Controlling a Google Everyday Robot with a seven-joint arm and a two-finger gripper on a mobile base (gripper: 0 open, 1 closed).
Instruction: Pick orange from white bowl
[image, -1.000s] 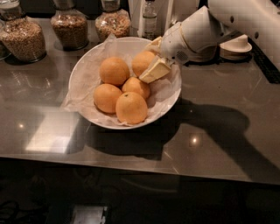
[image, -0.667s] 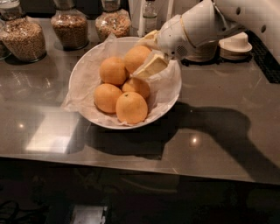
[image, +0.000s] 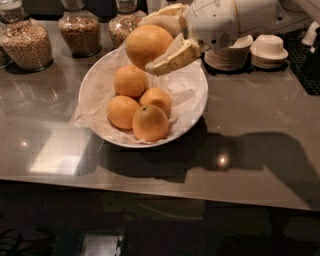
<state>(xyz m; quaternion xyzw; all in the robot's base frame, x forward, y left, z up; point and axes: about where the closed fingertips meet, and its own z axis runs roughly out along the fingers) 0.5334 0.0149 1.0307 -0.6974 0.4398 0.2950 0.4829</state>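
My gripper (image: 149, 44) is shut on the orange (image: 147, 45), a large round evenly orange fruit, and holds it in the air above the far rim of the white bowl (image: 192, 107). One pale finger (image: 172, 57) lies across its front right, the other (image: 160, 19) behind its top. The wide, shallow bowl has a crinkled paper liner and still holds several oranges: one at the back (image: 130, 80), one at the left (image: 122, 111), a smaller middle one (image: 156, 99) and a front one with a dark stem dot (image: 150, 122).
Glass jars of grains (image: 27, 42) (image: 80, 30) stand along the back left of the grey counter (image: 260, 115). Stacked small white bowls and plates (image: 267, 50) sit at the back right. The counter's front edge (image: 160, 192) runs below the bowl.
The gripper has risen up and out of the bowl with the orange in it. The other oranges have stayed in place.
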